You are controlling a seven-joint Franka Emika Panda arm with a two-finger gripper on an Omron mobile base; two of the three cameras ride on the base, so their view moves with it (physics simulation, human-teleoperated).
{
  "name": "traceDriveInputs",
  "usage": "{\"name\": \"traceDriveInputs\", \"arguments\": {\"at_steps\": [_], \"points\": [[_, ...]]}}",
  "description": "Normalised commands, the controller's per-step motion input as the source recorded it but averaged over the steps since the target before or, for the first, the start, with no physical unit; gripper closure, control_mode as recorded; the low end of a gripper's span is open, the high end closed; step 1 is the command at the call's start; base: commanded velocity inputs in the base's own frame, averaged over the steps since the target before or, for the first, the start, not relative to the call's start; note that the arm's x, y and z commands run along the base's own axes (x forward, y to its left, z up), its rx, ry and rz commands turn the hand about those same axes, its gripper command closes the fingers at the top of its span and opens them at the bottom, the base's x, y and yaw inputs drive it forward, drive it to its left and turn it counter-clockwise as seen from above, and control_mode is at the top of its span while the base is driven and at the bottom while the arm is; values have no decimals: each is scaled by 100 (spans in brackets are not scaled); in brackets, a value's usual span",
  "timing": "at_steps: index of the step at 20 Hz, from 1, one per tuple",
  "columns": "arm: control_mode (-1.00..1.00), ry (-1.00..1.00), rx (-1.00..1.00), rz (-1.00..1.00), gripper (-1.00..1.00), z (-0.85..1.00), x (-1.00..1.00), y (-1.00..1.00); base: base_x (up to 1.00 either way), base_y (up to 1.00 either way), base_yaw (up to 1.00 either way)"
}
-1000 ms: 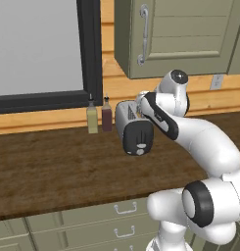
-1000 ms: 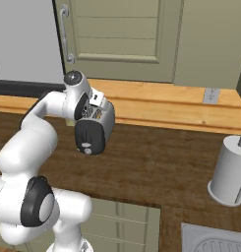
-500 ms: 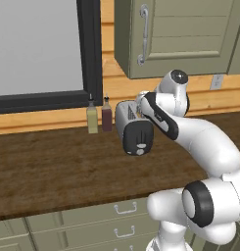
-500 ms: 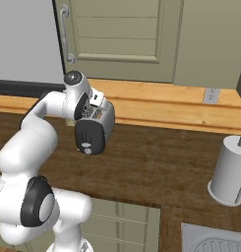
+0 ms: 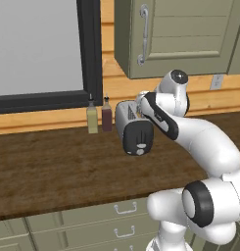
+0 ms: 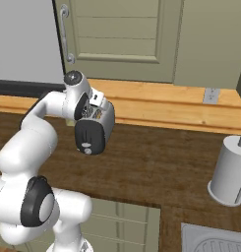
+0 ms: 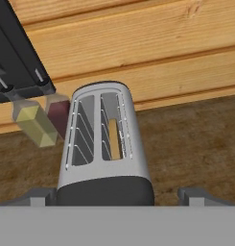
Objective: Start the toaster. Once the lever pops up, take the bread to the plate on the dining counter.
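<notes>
You've got the dark wood worktop under everything, running out ahead of the pincer to the plank wall. The toaster stands on it directly below the pincer's fingertips, black end panel nearest. Pincer's wide open, above the toaster, gripping nothing. Two bottles, yellow-green and dark red, stand past it to the left by the wall. Bread sits in the right-hand slot, just ahead of the pincer.
</notes>
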Motion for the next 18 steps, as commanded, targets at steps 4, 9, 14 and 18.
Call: {"name": "traceDriveInputs", "arguments": {"at_steps": [4,9,14,18], "points": [[-100,0,0,0,-100,0,0,0,0,0,0],[-100,0,0,0,-100,0,0,0,0,0,0],[-100,0,0,0,-100,0,0,0,0,0,0],[-100,0,0,0,-100,0,0,0,0,0,0]]}}
